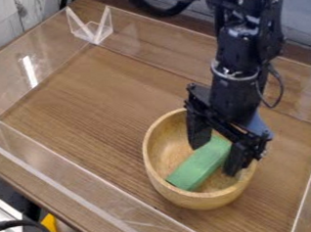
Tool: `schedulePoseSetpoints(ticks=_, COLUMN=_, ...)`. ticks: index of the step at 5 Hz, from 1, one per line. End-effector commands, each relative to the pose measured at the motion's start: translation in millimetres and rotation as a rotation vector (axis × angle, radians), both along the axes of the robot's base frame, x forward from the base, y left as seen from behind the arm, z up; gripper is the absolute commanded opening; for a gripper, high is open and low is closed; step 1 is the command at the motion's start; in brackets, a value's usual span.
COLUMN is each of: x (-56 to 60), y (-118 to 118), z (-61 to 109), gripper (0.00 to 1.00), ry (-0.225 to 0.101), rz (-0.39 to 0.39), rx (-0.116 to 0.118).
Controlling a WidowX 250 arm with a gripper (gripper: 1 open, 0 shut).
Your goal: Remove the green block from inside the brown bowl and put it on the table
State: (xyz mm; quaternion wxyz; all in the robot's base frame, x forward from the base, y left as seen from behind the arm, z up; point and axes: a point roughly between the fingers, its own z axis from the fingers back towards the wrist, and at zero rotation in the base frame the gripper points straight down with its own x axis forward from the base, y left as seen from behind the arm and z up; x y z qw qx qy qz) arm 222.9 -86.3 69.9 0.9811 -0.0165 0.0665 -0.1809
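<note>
The green block [197, 170] lies flat inside the brown bowl [169, 181], slanting from lower left to upper right. The bowl rests on the wood-grain table [105, 96] toward the front right. My black gripper [223, 146] points straight down into the bowl, open, with one finger on either side of the block's upper right end. Its fingertips reach down to about the block's level. Whether they touch the block cannot be told. The block's far end is partly hidden behind the fingers.
Clear acrylic walls [38, 55] edge the table, with a clear folded corner piece [91, 25] at the back left. Bare wood stretches to the left of and behind the bowl.
</note>
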Motion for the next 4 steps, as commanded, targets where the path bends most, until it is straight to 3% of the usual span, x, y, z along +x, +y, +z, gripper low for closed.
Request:
schedulePoseSetpoints(ticks=1, x=0.9, y=6.1, z=8.2, gripper=1.0, ry=-0.053, rz=-0.019, rx=-0.023)
schedulePoseSetpoints(ticks=4, x=-0.4, y=17.5, z=30.7, gripper=1.0, ry=-0.072, rz=-0.101, rx=-0.051)
